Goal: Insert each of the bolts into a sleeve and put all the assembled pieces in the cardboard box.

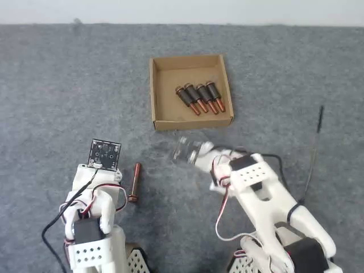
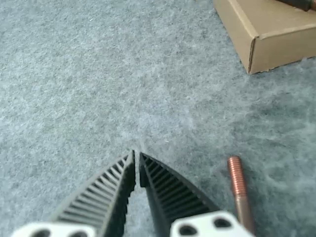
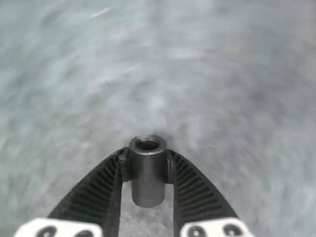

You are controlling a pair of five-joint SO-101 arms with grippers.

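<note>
grey felt table top [image 1: 57,85] carries everything. the cardboard box [image 1: 193,123] sits at the far middle, open side up, well apart from both arm bases. four assembled pieces [image 1: 200,99] lie side by side in its right half, slanted. the left half is bare, which i'd judge is room for the last one.

your right gripper [image 3: 147,160] is near the box's front wall, above the felt. it pinches the sleeve [image 3: 147,173] across its body, bore facing out past the fingertips. that hold reads as keeping the hole open for a bolt to enter.

your left gripper [image 2: 137,160] hangs low over the felt, fingers pressed nearly together, nothing between them. the last bolt [image 1: 135,182] lies flat on the felt just beside it, on the side toward the other arm. its threaded end points toward the box and its head toward the arm bases.

judged: four pieces done, one left. you need the left to take the bolt next, and its fingers must spread first.
</note>
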